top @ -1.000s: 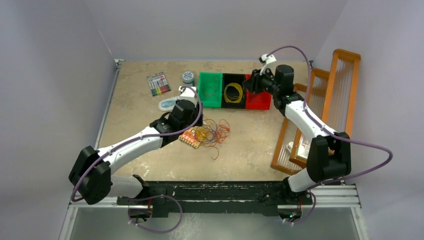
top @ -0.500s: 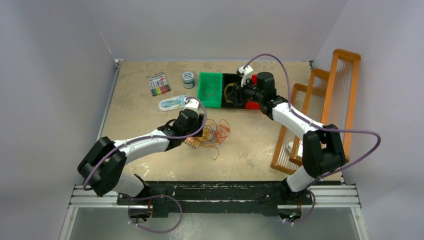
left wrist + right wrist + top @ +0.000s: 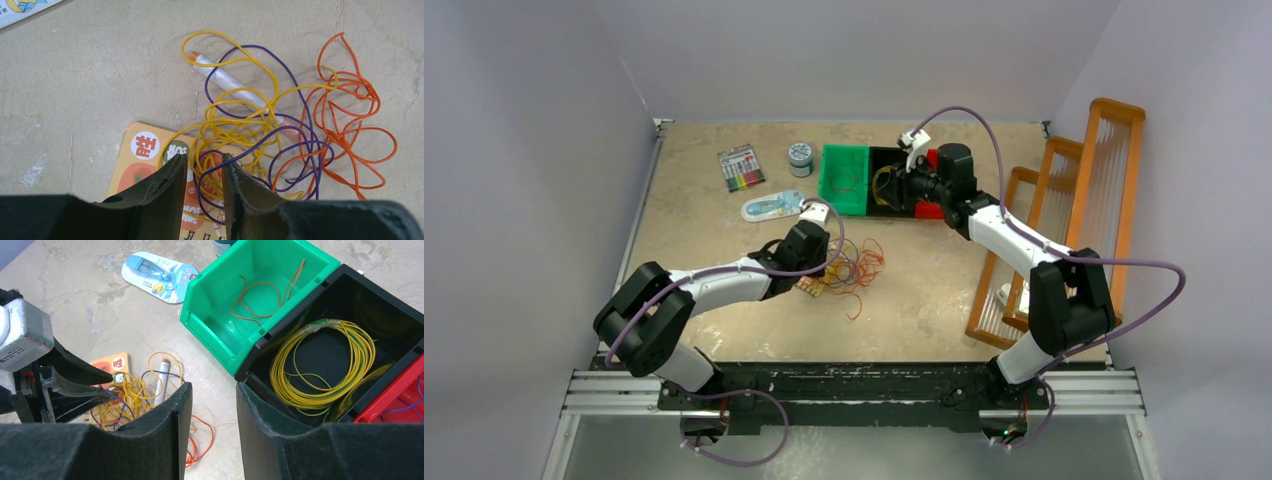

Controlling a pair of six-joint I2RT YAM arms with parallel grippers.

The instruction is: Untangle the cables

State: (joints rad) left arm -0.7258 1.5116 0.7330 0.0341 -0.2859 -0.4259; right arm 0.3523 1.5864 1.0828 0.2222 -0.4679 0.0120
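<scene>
The cables lie as a loose tangle of yellow, purple and orange-red loops mid-table, partly over an orange card and a white tube. My left gripper is open, low over the card, with yellow and purple strands running between its fingertips; it is at the tangle's left edge in the top view. My right gripper is open and empty, above the table in front of the black bin. That bin holds a yellow coil. The green bin holds an orange wire.
A red bin with purple wire stands right of the black one. A blister pack, a marker pack and a small round tin lie at the back left. Orange-framed racks stand along the right edge.
My right gripper swung left from the red bin to the black bin, then held still. My left gripper came down onto the tangle's left edge.
</scene>
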